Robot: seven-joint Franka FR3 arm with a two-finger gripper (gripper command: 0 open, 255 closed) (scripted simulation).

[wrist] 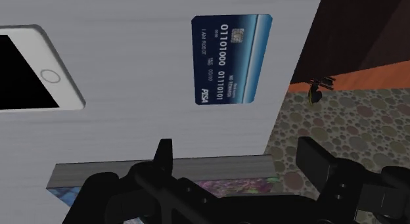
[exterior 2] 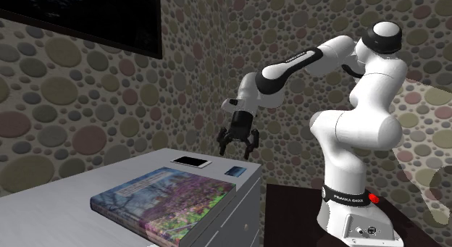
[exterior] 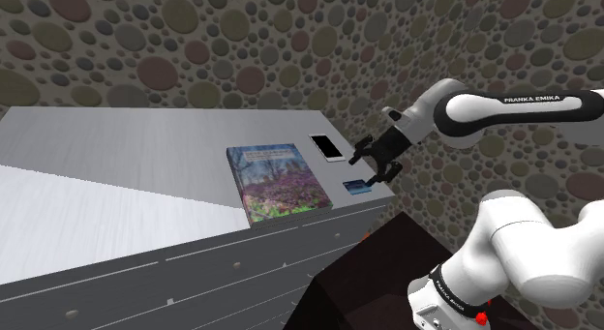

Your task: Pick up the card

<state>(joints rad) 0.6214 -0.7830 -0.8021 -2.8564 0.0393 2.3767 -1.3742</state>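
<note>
Flowery book (exterior: pixel 278 183) flat on the grey drawer top (exterior: pixel 145 144), white phone (exterior: pixel 326 146) beside it, cut off in the wrist view, blue card (exterior: pixel 357 187) near the top's corner, its number readable, black gripper (exterior: pixel 372 171) above it, fingers apart, empty

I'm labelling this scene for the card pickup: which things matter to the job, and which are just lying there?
Job: card; gripper, open, above the card.
Lying about: phone; book; both on the same dresser as the card.
</note>
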